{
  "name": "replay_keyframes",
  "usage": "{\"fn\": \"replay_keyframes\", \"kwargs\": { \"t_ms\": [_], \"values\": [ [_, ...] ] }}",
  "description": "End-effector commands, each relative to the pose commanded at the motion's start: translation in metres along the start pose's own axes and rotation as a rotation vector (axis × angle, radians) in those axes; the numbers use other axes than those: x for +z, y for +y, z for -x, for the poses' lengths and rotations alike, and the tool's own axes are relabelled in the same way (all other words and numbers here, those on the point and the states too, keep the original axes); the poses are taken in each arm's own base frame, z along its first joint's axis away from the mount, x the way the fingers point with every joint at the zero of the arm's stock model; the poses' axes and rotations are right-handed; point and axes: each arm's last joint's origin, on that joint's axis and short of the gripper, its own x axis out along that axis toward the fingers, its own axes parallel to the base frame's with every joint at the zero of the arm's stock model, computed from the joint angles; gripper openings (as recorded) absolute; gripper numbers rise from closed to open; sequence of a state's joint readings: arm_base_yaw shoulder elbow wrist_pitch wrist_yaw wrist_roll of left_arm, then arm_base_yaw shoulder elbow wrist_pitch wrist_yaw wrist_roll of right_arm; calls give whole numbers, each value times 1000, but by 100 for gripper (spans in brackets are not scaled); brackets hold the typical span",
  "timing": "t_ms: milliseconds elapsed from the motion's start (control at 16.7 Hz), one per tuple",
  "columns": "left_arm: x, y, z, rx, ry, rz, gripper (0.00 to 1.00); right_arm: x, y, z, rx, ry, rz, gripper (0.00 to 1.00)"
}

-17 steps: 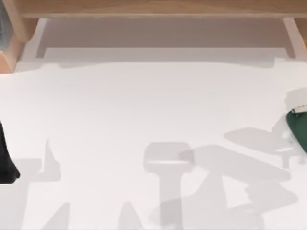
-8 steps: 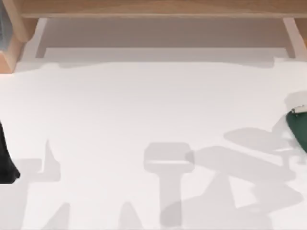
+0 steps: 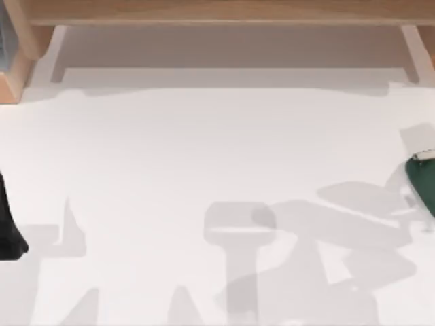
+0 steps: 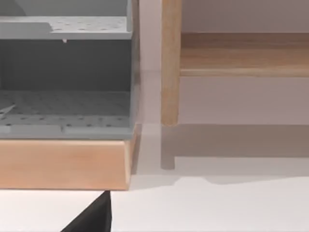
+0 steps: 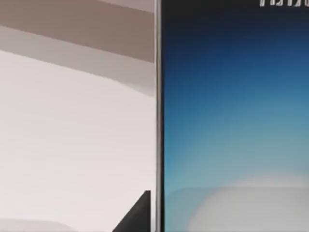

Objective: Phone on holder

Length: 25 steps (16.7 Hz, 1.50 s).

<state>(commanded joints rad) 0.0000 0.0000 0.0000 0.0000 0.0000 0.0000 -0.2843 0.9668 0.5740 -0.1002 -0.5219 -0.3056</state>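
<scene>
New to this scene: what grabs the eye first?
The slim phone with a glowing blue screen and silver rim stands out first, looming close before the right wrist camera. In the top view, a dark green object sits at the white table's right edge, and a wooden shelf with grey pegboard stands rear left.

White desk [image 3: 204,149] crossed by grey shadows. Along the far edge — a pale wooden shelf frame [image 3: 217,10]. At the far left corner, a wooden-based grey pegboard rack [image 4: 65,111] — standing on the desk.

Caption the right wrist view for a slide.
Slim silver-rimmed phone with glowing blue screen seen close up above the white table.
</scene>
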Motion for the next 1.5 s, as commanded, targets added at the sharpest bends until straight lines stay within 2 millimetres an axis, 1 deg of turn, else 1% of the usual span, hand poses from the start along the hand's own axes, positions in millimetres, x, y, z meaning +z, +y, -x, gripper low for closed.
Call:
{"fn": "replay_keyframes", "kwargs": {
  "t_ms": [420,540,780,1500],
  "values": [
    [0,0,0,0,0,0,100,-6,-4,-33,-16,17,-50,0],
    [0,0,0,0,0,0,100,-6,-4,-37,-14,14,-62,0],
    [0,0,0,0,0,0,100,-6,-4,-37,-14,14,-62,0],
    [0,0,0,0,0,0,100,-6,-4,-37,-14,14,-62,90]
  ]
}}
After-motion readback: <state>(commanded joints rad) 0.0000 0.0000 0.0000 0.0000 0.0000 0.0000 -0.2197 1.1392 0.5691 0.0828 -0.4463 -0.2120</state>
